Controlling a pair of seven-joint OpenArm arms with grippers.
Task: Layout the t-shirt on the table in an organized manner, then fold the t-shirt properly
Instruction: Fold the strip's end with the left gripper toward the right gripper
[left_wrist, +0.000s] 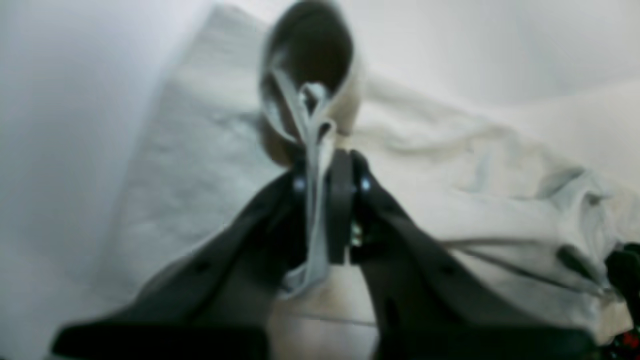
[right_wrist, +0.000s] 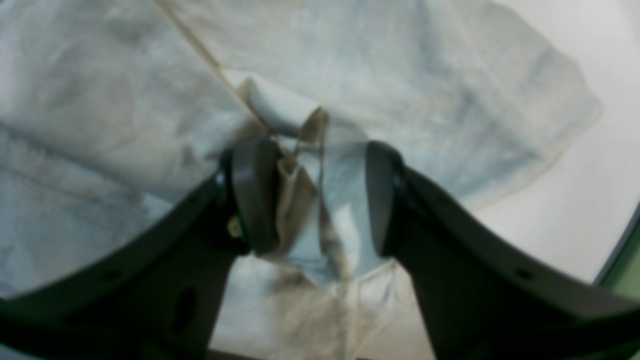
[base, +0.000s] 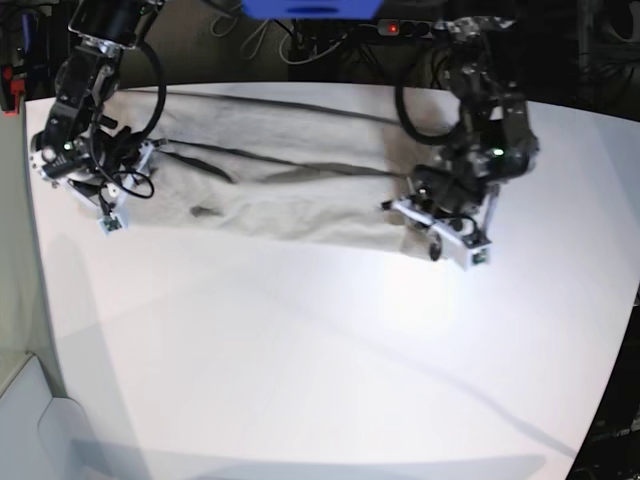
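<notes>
The light grey-beige t-shirt (base: 280, 190) lies bunched in a long strip across the far part of the white table (base: 300, 350), stretched between my two arms. My left gripper (left_wrist: 325, 175) is shut on a thin fold of the shirt's edge (left_wrist: 312, 125) at the strip's right end in the base view. My right gripper (right_wrist: 310, 195) is part open around a loose fold of the shirt (right_wrist: 305, 215) at the strip's left end. The shirt's body (right_wrist: 400, 75) spreads out beyond the right gripper's fingers. The left wrist view is blurred.
Dark cables and equipment (base: 330, 45) run along the table's far edge, with a blue object (base: 310, 8) above them. The table's left edge (base: 35, 300) drops to a pale floor. The white tabletop stretches wide in front of the shirt.
</notes>
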